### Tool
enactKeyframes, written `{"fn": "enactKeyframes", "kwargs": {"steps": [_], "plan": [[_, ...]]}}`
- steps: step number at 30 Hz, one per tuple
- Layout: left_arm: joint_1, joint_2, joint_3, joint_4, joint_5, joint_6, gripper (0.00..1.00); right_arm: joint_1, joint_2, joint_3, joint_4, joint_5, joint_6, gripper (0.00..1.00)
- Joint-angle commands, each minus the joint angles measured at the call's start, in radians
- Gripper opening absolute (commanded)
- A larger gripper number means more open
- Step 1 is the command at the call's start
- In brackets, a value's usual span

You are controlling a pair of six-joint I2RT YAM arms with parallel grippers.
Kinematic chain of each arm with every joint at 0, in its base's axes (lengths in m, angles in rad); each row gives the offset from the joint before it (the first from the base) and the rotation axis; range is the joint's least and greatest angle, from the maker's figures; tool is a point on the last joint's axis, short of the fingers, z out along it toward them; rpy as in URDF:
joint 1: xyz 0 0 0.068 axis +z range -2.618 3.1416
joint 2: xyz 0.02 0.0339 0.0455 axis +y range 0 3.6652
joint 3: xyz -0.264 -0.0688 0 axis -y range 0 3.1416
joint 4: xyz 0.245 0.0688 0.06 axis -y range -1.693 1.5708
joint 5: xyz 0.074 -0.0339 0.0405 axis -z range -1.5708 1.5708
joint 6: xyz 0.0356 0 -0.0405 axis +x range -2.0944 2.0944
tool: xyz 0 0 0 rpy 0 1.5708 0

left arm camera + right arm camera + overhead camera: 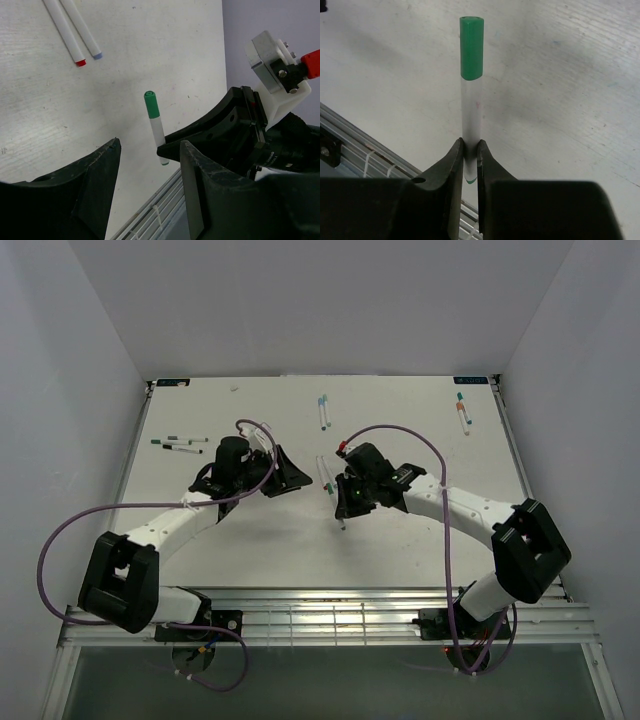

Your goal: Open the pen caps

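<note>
Green cap (471,47) sits fully seated on the far end of a white pen (471,112), held above the table (400,560). The right fingers (456,155) are clamped on the barrel close to its other end, so the cap itself is free. The left fingers (102,170) stand wide apart and hold nothing. They are just beside the pen and, in the left wrist view, lower than the cap.

Step in hand, as we judge it: bring the left fingers around the green cap and pull it off. We would close on the middle of the cap only, clear of the barrel, then draw straight along the pen's axis. The right hold is far from the cap, so a sideways tug could lever the pen round in the grip.

Two more pens (67,30), one red-ended and one blue-ended, lie on the table well apart from the held one.

Writing: we read none on the pen or cap. Lettering on the lens ring (272,156) and on the corner labels (172,381) is too small to read.
</note>
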Motion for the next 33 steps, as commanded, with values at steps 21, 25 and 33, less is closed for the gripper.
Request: {"fn": "enactKeyframes", "kwargs": {"steps": [21,25,33], "plan": [[-0.095,0.085,-0.008,0.084,-0.076,-0.060,0.61,0.076,0.006,0.067,0.097,-0.076,0.056,0.08],[-0.097,0.089,-0.008,0.084,-0.079,-0.063,0.61,0.087,0.002,0.067,0.097,-0.073,0.059,0.08],[-0.100,0.096,-0.012,0.089,-0.068,-0.077,0.55,0.095,0.009,0.076,0.104,-0.064,0.064,0.08]]}}
